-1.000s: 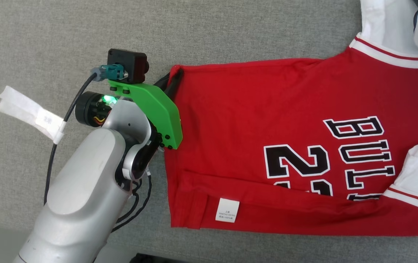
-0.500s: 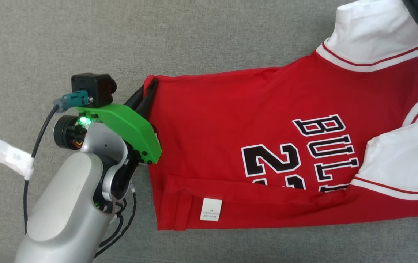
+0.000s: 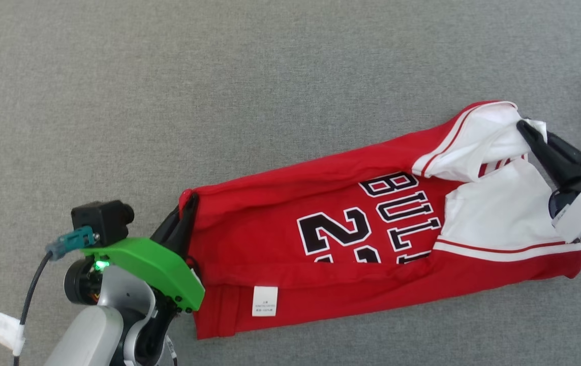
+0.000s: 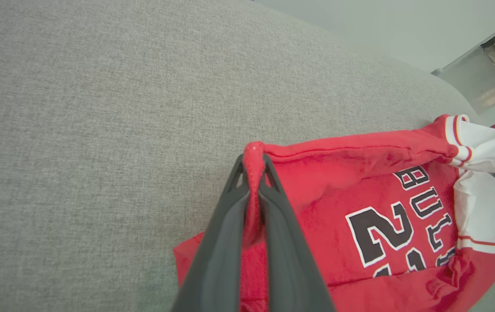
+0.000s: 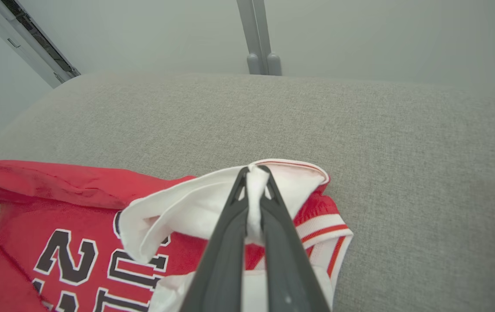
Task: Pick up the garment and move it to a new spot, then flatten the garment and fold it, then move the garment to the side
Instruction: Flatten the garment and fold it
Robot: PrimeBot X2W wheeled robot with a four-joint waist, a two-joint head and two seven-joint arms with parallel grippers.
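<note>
Framing has changed since half a second ago: the head camera has pulled back, so the whole red shirt (image 3: 351,264) now fits in the head view with much more of the grey worktop (image 3: 219,101) beyond it. Before, the shirt ran off the right edge and lay level across the picture. Now it slants, though how much of that is the camera's own turn is hard to tell. The far white sleeve (image 3: 478,147), flat and spread before, is bunched and drawn over the collar end. The right tool (image 3: 524,127), hardly seen earlier, now shows its dark fingers.

The shirt lies on the right half of the worktop, its long axis running from near left to far right. The hem is at the left end, the sleeves and collar at the right, and the tops of the printed letters point right. Its near edge is folded over lengthwise, showing a white label (image 3: 265,301).

The left tool (image 3: 192,198) is clamped on the far left hem corner, red cloth squeezed between its fingers. The right tool is clamped on a fold of the white sleeve at the far right end.
</note>
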